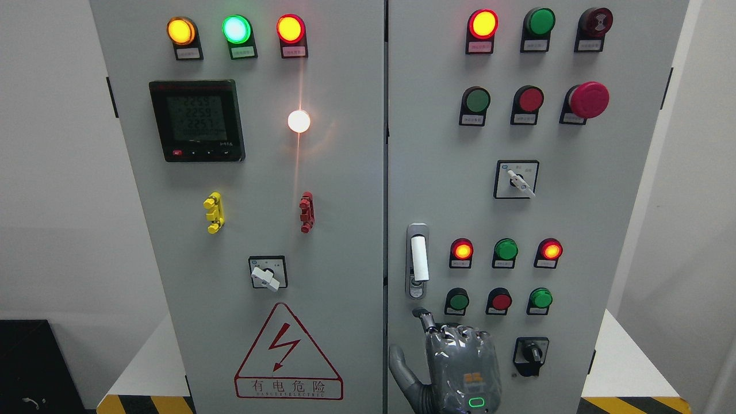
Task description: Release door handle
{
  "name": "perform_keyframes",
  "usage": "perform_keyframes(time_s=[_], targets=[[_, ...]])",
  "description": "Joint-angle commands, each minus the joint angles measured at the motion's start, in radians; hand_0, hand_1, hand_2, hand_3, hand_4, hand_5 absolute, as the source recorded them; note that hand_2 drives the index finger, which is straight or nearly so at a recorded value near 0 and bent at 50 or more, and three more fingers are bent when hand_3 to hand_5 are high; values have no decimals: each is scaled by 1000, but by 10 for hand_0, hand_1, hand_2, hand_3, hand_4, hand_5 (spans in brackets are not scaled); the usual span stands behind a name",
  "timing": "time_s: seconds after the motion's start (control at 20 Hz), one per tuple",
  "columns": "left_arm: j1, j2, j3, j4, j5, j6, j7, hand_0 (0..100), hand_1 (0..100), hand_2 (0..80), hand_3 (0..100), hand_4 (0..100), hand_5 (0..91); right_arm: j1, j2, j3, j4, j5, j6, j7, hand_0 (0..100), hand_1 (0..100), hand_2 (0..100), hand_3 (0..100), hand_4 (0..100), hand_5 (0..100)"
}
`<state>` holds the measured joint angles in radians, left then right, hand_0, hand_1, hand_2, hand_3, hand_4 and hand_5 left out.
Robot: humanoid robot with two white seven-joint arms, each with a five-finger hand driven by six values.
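The door handle is a white upright lever in a grey metal mount with a keyhole below it, at the left edge of the cabinet's right door. My right hand rises from the bottom edge just below the handle, back toward the camera. It is apart from the handle. Its thumb sticks out to the left, one fingertip reaches up toward the mount's lower end, and the other fingers are loosely bent. The hand is open and holds nothing. The left arm is out of view.
Both grey cabinet doors look closed, with a seam between them. Around the hand are lit and unlit buttons and a black rotary switch. The left door carries a meter, a white selector and a red warning triangle.
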<state>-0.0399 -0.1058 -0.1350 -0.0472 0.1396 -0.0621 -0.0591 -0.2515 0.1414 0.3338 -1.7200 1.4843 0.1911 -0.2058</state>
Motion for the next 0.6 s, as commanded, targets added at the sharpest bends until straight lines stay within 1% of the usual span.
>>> perform_keyframes(time_s=[0.0,0.2,0.25,0.3,0.35,0.55], targets=[[0,0,0,0,0,-1,-1,120,556,0,0,0,0,18,0,-1,-50,-2,-1,13,504,297,436,952,949,1000],[0,0,0,1,0,-1,-1,120,556,0,0,0,0,20,0,-1,-65,-2,-1,14,506,299,452,942,945,1000],[0,0,0,1,0,-1,-1,120,556,0,0,0,0,20,-2,-1,-69,-2,-1,17,507,300,471,941,945,999],[0,0,0,0,0,-1,-1,120,556,0,0,0,0,20,-2,-1,-76,-2,-1,29,511,299,494,940,944,998],[0,0,0,0,0,-1,-1,120,556,0,0,0,0,20,-3,-1,-85,-2,-1,35,512,299,496,940,944,998],[0,0,0,0,0,-1,-1,120,556,0,0,0,0,20,-8,-4,-111,-2,-1,42,485,303,566,947,943,997]])
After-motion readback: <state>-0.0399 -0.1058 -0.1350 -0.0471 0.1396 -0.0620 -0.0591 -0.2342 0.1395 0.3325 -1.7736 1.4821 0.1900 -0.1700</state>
